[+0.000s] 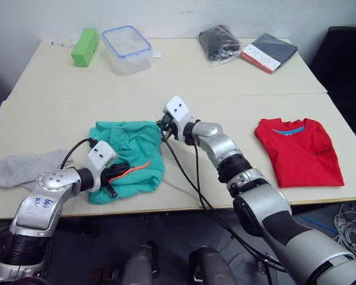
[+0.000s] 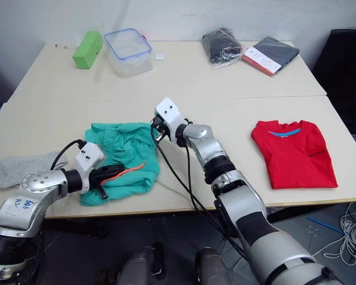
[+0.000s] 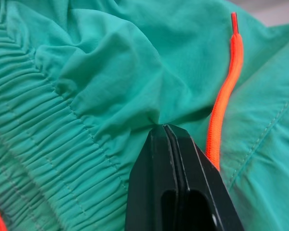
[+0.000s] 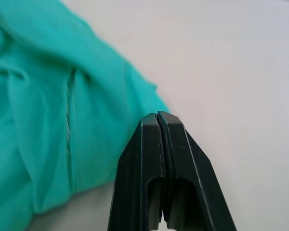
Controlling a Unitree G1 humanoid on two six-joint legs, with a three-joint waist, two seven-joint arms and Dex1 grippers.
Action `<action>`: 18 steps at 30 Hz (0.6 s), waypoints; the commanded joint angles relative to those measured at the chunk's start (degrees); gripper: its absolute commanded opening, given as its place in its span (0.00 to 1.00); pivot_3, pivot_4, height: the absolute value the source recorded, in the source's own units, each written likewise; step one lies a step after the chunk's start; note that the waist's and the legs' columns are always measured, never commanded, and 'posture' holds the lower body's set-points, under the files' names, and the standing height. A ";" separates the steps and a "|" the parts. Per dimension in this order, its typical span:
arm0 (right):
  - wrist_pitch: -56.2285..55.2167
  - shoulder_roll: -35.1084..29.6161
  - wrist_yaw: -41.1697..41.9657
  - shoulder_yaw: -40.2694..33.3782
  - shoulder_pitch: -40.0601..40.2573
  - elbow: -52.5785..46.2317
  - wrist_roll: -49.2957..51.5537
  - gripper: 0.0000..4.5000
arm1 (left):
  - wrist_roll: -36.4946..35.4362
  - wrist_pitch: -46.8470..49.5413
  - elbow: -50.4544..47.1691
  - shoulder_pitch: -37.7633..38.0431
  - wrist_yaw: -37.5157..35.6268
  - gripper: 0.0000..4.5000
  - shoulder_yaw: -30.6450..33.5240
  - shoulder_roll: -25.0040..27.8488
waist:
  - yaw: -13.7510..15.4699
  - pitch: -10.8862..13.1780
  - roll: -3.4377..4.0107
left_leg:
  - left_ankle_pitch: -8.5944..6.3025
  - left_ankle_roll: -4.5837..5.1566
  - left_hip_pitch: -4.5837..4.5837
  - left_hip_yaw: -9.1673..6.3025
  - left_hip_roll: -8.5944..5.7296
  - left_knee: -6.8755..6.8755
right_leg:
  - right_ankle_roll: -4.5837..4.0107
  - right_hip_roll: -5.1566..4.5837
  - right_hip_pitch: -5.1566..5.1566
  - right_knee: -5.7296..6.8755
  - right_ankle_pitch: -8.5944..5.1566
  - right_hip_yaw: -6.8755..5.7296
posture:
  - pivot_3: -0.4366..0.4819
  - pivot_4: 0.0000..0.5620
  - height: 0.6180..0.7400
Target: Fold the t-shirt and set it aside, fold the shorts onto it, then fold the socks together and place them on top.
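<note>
The teal-green shorts (image 1: 127, 148) lie crumpled at the table's front left, with the orange drawstring (image 1: 139, 167) across them. My left gripper (image 1: 114, 173) rests on their near side by the gathered waistband. Its fingers (image 3: 154, 159) are shut, with no cloth pinched at the tip. My right gripper (image 1: 164, 126) is shut at the shorts' far right corner, its tip (image 4: 157, 114) just off the cloth edge over bare table. The red t-shirt (image 1: 299, 148) lies folded at the right. A light-grey sock (image 1: 24, 168) lies at the far left front.
At the back stand a green box (image 1: 85, 47), a clear lidded container (image 1: 126, 48), a black bagged bundle (image 1: 219, 43) and a dark flat packet (image 1: 269, 51). A black cable (image 1: 187, 178) runs from my right arm over the table's front edge.
</note>
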 commanded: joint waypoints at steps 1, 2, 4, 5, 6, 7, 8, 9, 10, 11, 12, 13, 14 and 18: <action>17.63 -4.76 8.68 -2.11 4.38 -17.03 8.10 0.01 | -5.34 0.15 -2.90 -2.64 -2.46 0.00 5.37 0.27 | 0.39 0.00 0.00 | 0.00 0.00 0.00 0.00 0.00 -0.01 | 0.00 0.00 0.01 -0.03 0.00 0.00 | 0.48 0.27 1.00; 23.19 -6.10 10.16 -2.18 5.65 -20.74 9.91 0.01 | -5.88 0.11 -2.62 -3.37 -2.91 0.00 5.91 0.58 | 0.68 0.00 0.00 | -0.01 0.01 -0.04 -0.01 0.00 -0.01 | 0.00 0.00 0.00 -0.05 0.00 -0.01 | 0.48 0.27 1.00; 34.70 -8.49 11.42 -2.59 8.18 -27.04 13.91 0.09 | -7.49 0.15 -1.74 -4.61 -4.14 0.00 7.18 0.97 | 0.87 0.00 0.00 | -0.01 0.02 -0.10 -0.13 -0.06 0.02 | 0.00 0.00 0.05 -0.10 0.00 0.02 | 0.48 0.27 1.00; 39.20 -9.33 12.19 -2.19 9.11 -29.26 15.54 0.13 | -8.43 0.22 -1.68 -4.62 -5.09 0.00 7.71 1.21 | 0.84 0.00 0.00 | -0.02 0.04 -0.10 -0.13 -0.06 0.02 | 0.00 -0.01 0.06 -0.13 0.00 0.02 | 0.48 0.27 1.00; 42.39 -9.88 12.72 -1.77 9.96 -30.96 16.73 0.21 | -9.25 0.23 -1.77 -4.48 -6.02 0.04 8.19 1.50 | 0.82 0.00 0.00 | -0.02 0.05 -0.10 -0.12 -0.07 0.02 | 0.00 -0.01 0.08 -0.14 0.00 0.03 | 0.48 0.27 1.00; 44.39 -10.16 12.90 -1.21 10.58 -31.83 17.26 0.29 | -9.91 0.20 -2.00 -4.21 -6.88 0.09 8.57 1.85 | 0.61 0.00 0.00 | -0.02 0.05 -0.09 -0.12 -0.07 0.02 | 0.00 -0.01 0.08 -0.13 0.00 0.03 | 0.48 0.27 1.00; 45.79 -10.27 12.74 -0.37 11.10 -31.94 17.21 0.36 | -10.63 0.13 -2.29 -3.90 -7.84 0.12 9.03 2.27 | 0.38 0.00 0.00 | -0.02 0.05 -0.09 -0.08 -0.05 0.01 | 0.00 -0.01 0.05 -0.12 0.00 0.04 | 0.48 0.27 1.00; 46.72 -10.09 12.45 0.19 11.39 -31.60 17.19 0.44 | -11.30 0.33 -2.61 -3.63 -8.50 0.19 9.51 2.67 | 0.23 0.00 0.00 | -0.02 0.04 -0.08 -0.06 -0.04 -0.01 | 0.00 0.01 0.03 -0.11 0.00 0.05 | 0.48 0.27 1.00; 47.62 -9.76 12.34 0.59 11.50 -30.96 17.31 0.51 | -11.92 0.57 -2.95 -3.29 -9.14 0.26 9.96 3.09 | 0.09 0.00 0.00 | -0.01 0.02 -0.05 -0.02 -0.02 -0.03 | 0.00 0.03 0.00 -0.09 0.00 0.06 | 0.48 0.27 1.00; 48.27 -9.08 12.07 0.52 11.43 -29.99 17.57 0.59 | -12.43 0.70 -3.33 -2.92 -9.68 0.33 10.37 3.52 | 0.05 0.00 0.00 | 0.00 0.00 -0.05 -0.01 -0.01 -0.07 | -0.01 0.04 -0.04 -0.07 0.00 0.07 | 0.48 0.27 1.00; 48.09 -8.05 11.60 0.22 11.19 -28.44 17.66 0.68 | -12.91 0.86 -3.76 -2.46 -10.04 0.41 10.91 3.96 | 0.05 0.00 0.00 | 0.00 0.00 -0.04 0.00 0.00 -0.07 | -0.01 0.05 -0.05 -0.07 0.00 0.08 | 0.48 0.27 1.00; 47.43 -6.93 10.98 -0.07 10.93 -26.79 17.61 0.76 | -13.24 0.86 -4.06 -2.02 -10.26 0.48 11.40 4.37 | 0.05 0.00 0.00 | 0.00 0.00 -0.05 0.00 0.00 -0.08 | -0.01 0.05 -0.05 -0.06 0.00 0.08 | 0.48 0.27 1.00; 46.76 -5.46 10.21 -0.66 10.52 -24.74 17.69 0.84 | -13.53 0.87 -4.33 -1.53 -10.40 0.55 11.99 4.78 | 0.06 0.00 0.00 | 0.00 0.00 -0.03 0.00 0.00 -0.08 | -0.01 0.05 -0.04 -0.07 0.00 0.08 | 0.48 0.27 1.00; 43.62 0.30 7.64 -1.92 8.53 -17.13 17.34 1.00 | -14.15 0.97 -5.37 0.38 -10.31 0.82 14.79 6.39 | 0.07 0.00 -0.01 | 0.00 0.00 0.02 0.02 -0.01 -0.06 | -0.01 0.04 0.02 -0.07 0.00 0.12 | 0.48 0.27 1.00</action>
